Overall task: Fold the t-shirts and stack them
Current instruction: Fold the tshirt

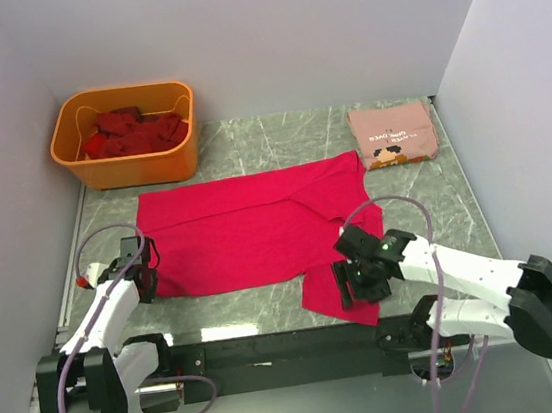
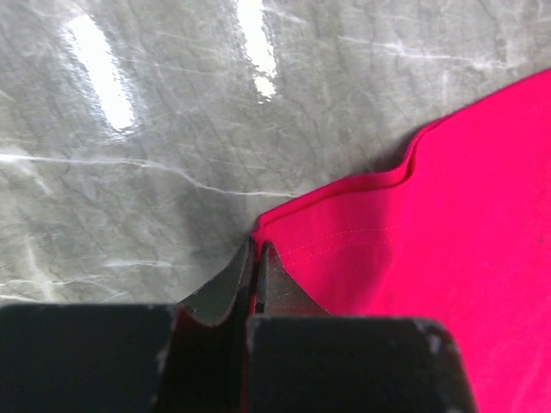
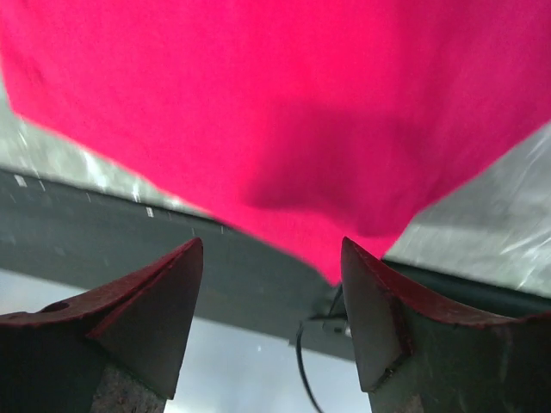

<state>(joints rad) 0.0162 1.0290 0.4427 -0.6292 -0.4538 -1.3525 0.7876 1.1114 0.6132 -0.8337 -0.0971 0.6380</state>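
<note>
A bright crimson-pink t-shirt lies spread flat across the middle of the table. My left gripper sits at the shirt's near left corner. In the left wrist view its jaws are shut on the hem of the shirt. My right gripper hovers over the shirt's near right flap. Its open fingers hold nothing, and the cloth's tip hangs just beyond them. A folded salmon-pink t-shirt with a small print rests at the back right. Dark red t-shirts fill the tub.
An orange plastic tub stands in the back left corner. White walls close in the left, back and right sides. A black rail runs along the table's near edge, with both arm bases and their cables on it.
</note>
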